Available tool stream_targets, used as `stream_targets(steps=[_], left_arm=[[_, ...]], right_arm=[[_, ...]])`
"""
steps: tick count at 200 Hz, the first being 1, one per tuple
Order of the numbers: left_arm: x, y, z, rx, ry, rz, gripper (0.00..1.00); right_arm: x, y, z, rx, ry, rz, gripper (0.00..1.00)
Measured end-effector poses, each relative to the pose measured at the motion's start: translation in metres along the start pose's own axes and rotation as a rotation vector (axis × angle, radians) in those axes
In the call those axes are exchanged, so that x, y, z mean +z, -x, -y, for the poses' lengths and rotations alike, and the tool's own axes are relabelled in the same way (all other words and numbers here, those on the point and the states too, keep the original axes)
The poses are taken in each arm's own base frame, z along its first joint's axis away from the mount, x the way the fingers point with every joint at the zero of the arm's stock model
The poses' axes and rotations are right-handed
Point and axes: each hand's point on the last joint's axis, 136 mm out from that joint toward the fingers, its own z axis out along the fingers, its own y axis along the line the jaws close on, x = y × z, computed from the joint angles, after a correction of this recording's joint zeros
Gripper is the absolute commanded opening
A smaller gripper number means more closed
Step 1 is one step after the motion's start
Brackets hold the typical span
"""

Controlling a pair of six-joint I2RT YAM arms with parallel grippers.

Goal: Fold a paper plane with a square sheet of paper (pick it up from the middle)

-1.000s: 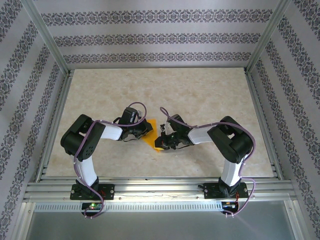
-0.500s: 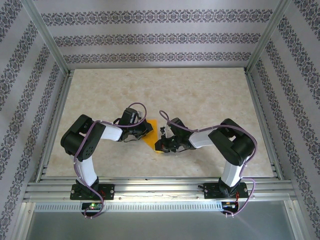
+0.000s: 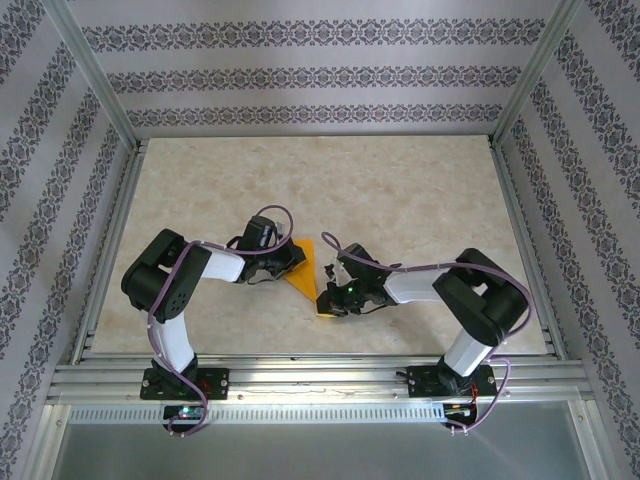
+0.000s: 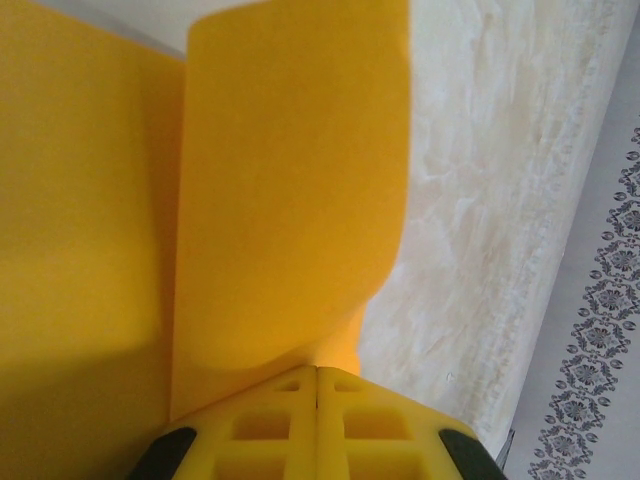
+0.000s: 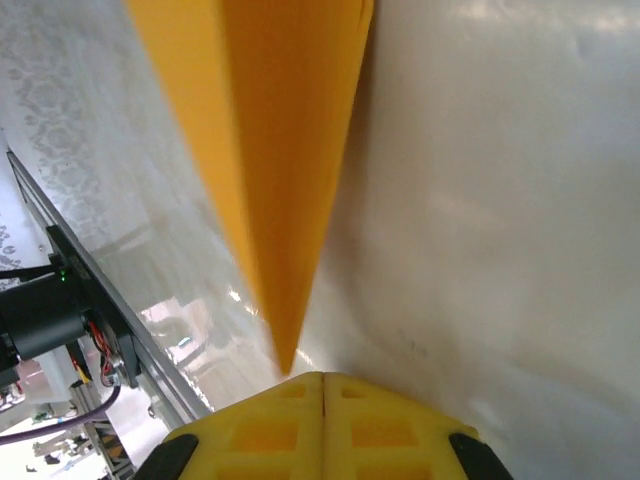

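The square sheet of paper (image 3: 308, 272) is orange-yellow and folded into a narrow wedge that lies on the table between my two grippers, its point toward the near edge. My left gripper (image 3: 288, 262) stands at the wedge's left side. Seen from the left wrist, its yellow fingers (image 4: 250, 430) are shut, and a curled flap of the paper (image 4: 290, 180) runs down into their seam. My right gripper (image 3: 335, 298) is at the wedge's near tip. In the right wrist view its fingers (image 5: 400, 430) are shut with no gap, and the paper's point (image 5: 285, 340) ends just left of their seam.
The beige marble-look tabletop (image 3: 400, 190) is ringed by aluminium rails (image 3: 300, 375) and patterned walls. A cable and motor housing (image 5: 50, 310) show at the left of the right wrist view.
My right gripper has slid toward the near edge along the paper to its tip, and its elbow has swung right. The wedge's point has stayed in place. The left arm has stayed put.
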Motion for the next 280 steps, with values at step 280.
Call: stream_targets(steps=[280], left_arm=[[0.000, 0.000, 0.000, 0.007, -0.011, 0.006, 0.01]], right_arm=[[0.013, 0.075, -0.004, 0.082, -0.031, 0.082, 0.04]])
